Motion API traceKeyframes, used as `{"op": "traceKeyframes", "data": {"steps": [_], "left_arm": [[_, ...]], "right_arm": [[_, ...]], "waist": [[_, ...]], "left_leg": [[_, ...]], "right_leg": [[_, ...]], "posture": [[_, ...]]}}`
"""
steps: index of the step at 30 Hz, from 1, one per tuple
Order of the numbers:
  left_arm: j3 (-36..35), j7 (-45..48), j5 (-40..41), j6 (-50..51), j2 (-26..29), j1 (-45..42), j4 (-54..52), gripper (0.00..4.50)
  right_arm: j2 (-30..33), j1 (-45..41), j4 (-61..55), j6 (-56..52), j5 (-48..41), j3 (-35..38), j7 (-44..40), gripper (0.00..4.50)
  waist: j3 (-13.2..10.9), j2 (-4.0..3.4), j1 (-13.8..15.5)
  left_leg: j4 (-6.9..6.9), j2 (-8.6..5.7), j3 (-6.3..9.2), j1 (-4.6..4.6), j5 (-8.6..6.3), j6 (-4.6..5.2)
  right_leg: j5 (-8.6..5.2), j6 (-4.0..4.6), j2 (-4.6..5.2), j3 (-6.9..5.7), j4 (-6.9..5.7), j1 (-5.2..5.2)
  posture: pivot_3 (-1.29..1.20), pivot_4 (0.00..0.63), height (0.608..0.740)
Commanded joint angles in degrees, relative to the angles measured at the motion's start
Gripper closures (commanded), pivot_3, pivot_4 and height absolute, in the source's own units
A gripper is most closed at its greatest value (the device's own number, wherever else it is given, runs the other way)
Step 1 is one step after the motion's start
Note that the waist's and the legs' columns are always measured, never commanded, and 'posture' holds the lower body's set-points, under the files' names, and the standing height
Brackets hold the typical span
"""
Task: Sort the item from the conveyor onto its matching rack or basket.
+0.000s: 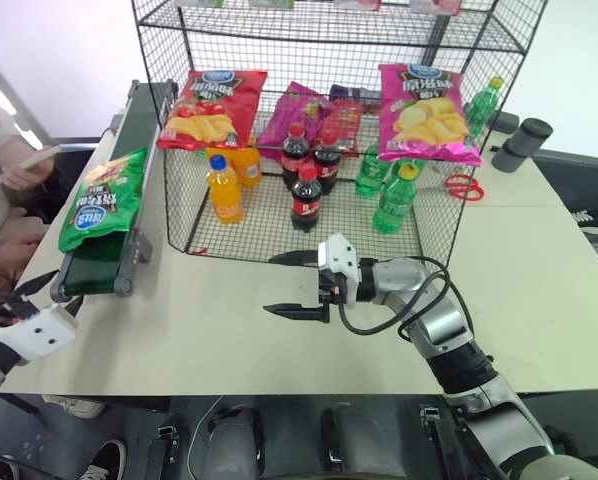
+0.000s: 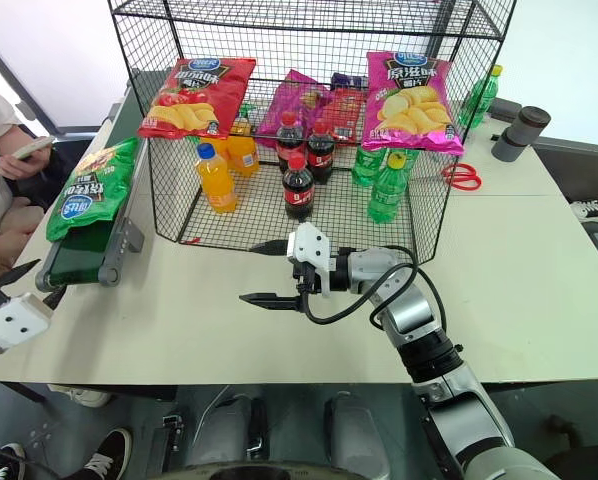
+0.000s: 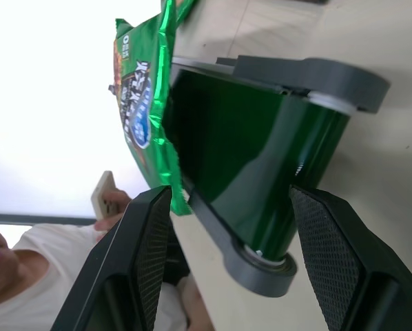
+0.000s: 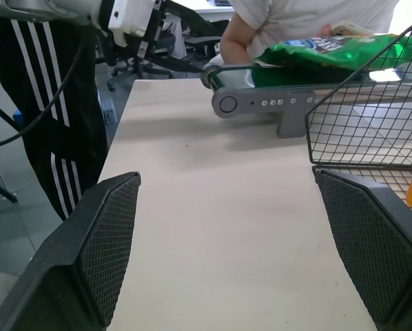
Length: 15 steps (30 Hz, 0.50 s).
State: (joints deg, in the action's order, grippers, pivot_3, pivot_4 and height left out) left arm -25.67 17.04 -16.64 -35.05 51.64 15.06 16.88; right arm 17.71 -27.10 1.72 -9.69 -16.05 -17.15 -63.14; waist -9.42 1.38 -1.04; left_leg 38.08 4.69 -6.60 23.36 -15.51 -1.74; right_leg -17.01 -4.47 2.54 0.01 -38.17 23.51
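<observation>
Lying on the conveyor [image 1: 129,140], the green chip bag [image 1: 103,197] overhangs its left side. Left tool [image 2: 19,283] spread, empty, just short of the conveyor's near end. Right tool [image 1: 297,285] spread over the table [image 1: 539,250], before the rack [image 1: 329,60].

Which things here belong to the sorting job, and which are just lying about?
Job:
green chip bag
conveyor
rack
left gripper, jaws open
right gripper, jaws open

Lying about:
red scissors
grey cylinders

A lab test bench: a small conveyor [image 1: 109,200] and snack-stocked wire rack [image 1: 319,130] on a table [image 1: 539,270], office chairs beyond.
</observation>
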Motion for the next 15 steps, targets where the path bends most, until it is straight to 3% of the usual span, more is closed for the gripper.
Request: {"op": "traceKeyframes", "data": {"steps": [1,15], "left_arm": [[-0.4,-2.2,-1.2,-0.2,1.4,-0.8,-0.3,1.62],[1.6,-3.8,-1.7,1.5,1.7,-3.3,0.0,1.62]], "right_arm": [[-0.4,-0.3,-1.8,0.5,-0.7,0.6,0.5,0.23],[-0.5,0.0,-1.6,0.6,-0.6,0.9,2.0,0.23]], "waist": [[0.0,0.0,0.0],[0.0,0.0,0.0]], "left_leg": [[0.0,0.0,-0.01,0.0,0.0,0.0],[0.0,-0.01,-0.02,0.0,0.0,0.0]], "right_leg": [[0.0,0.0,0.0,0.0,0.0,0.0],[0.0,0.0,0.0,0.0,0.0,0.01]], "posture": [[0.0,0.15,0.74],[0.0,0.15,0.74]]}}
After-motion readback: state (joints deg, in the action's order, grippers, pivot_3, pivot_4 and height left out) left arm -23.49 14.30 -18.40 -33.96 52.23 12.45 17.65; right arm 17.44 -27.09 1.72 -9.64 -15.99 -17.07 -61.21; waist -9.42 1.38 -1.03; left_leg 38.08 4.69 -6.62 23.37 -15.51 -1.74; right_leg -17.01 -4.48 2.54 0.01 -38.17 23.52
